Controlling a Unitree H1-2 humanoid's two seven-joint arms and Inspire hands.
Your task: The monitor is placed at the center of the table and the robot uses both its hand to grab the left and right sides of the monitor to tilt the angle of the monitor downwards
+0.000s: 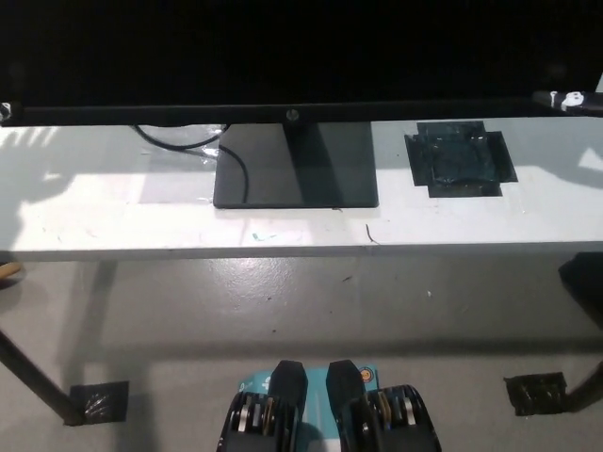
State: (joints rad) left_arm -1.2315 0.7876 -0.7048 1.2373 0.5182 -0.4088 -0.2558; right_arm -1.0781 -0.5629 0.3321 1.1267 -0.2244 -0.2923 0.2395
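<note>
A white surface point(113, 217) runs across the scene. On its right part lies a dark patch of tape point(457, 158). A black cable point(184, 143) curls at its far left-centre. Grey floor point(311, 311) below carries tape patches near left point(97, 399) and near right point(535, 391).
</note>
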